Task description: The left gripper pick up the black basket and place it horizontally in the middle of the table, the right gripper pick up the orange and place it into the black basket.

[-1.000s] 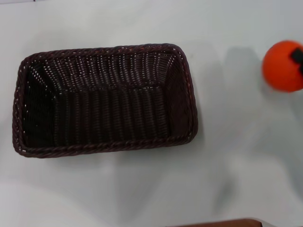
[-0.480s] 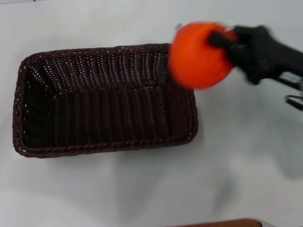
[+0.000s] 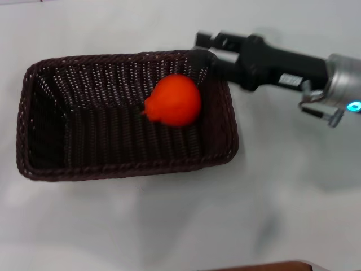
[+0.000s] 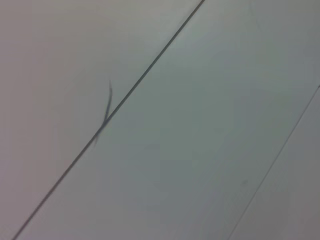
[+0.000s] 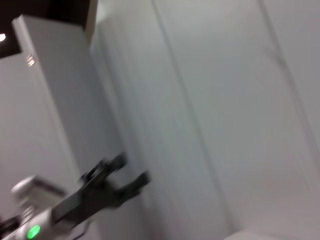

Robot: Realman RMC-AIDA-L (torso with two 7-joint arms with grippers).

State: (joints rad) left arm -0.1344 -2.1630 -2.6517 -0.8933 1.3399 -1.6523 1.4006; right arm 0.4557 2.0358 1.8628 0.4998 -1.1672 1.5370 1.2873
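Orange (image 3: pixel 174 100) sits inside black basket (image 3: pixel 39 164); right gripper (image 3: pixel 204 47), fingers spread and empty, at its far-right rim — I'd call both placements done.

Bare lab-like room: plain white table (image 3: pixel 293 186), blank pale wall panels (image 4: pixel 200 125).

my head camera looks almost straight down on the table (image 3: pixel 169 226), close enough that the black basket (image 3: pixel 51 164) fills much of the picture. my left wrist camera faces a plain pale surface with thin dark lines. my right wrist camera looks sideways at pale panels and a far gripper (image 5: pixel 125 172). the views share nothing recognisable.
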